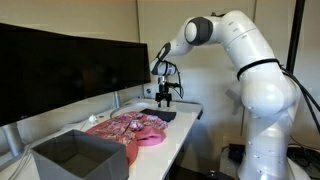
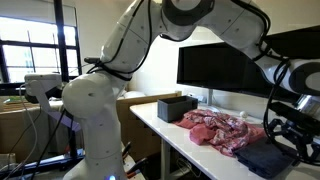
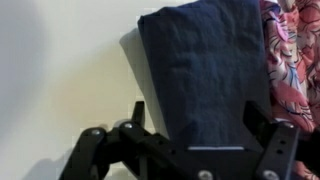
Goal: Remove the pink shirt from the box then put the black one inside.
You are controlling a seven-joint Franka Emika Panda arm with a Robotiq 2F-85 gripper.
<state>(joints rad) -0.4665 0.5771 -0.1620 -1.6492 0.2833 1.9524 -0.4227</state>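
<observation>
The pink patterned shirt (image 1: 133, 127) lies spread on the white table, outside the grey box (image 1: 80, 156); it also shows in an exterior view (image 2: 222, 130) and at the right edge of the wrist view (image 3: 291, 55). The folded black shirt (image 1: 160, 115) lies flat on the table beyond the pink one, seen also in an exterior view (image 2: 268, 158) and filling the wrist view (image 3: 200, 70). My gripper (image 1: 164, 99) hovers just above the black shirt, fingers open and straddling it (image 3: 195, 125); it holds nothing. The grey box (image 2: 176, 108) looks empty.
A large dark monitor (image 1: 60, 65) stands along the table's back edge. The white table (image 3: 60, 70) shows bare beside the black shirt. The table's end edge is just past the black shirt (image 1: 196, 112).
</observation>
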